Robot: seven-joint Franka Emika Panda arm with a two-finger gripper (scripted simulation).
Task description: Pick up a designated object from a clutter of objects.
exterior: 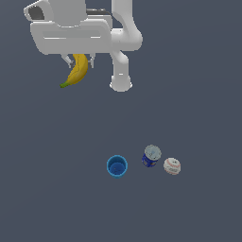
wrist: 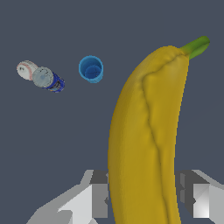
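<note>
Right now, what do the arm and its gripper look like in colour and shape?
The arm is glossy white, built of rounded tube-like links ending in a round base. The gripper has a wide, white, boxy body with a dark patch at one end. Its fingers are small, blocky, light grey with darker grey parts. No cables or markings show.

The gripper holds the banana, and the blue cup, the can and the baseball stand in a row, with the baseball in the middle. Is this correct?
Not quite: the can is in the middle, between the blue cup and the baseball, as the exterior view shows. The rest stands: the gripper holds the banana.
</note>
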